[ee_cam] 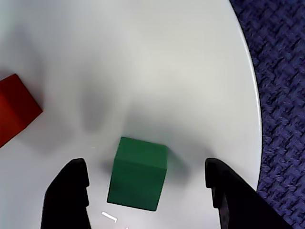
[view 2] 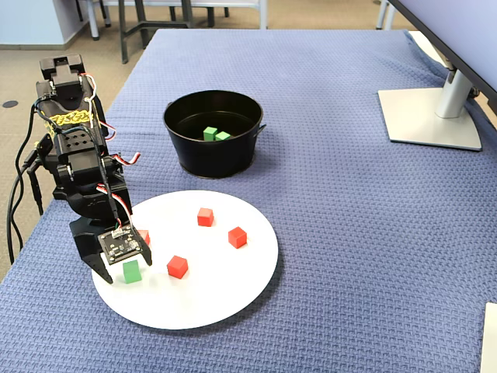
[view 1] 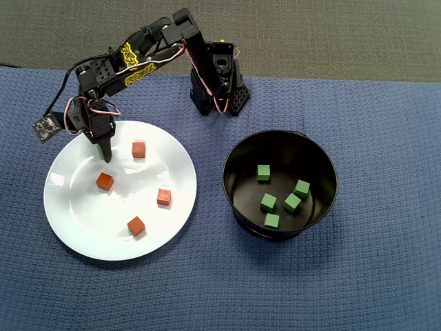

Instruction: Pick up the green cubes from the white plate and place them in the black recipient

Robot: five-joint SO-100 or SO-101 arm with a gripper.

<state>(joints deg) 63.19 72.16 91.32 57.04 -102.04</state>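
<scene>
Bright, even room light on my feeds, no harsh shadows.

My wrist view is soft: the gripper (ee_cam: 147,200) fingers blur at the frame's bottom, and the white plate (ee_cam: 157,62) shows a faint grey shadow.

one cube (ee_cam: 138,172) on plate (view 1: 83,227) between open fingers; five cubes (view 1: 264,172) in pot (view 1: 241,155), right overhead.
</scene>
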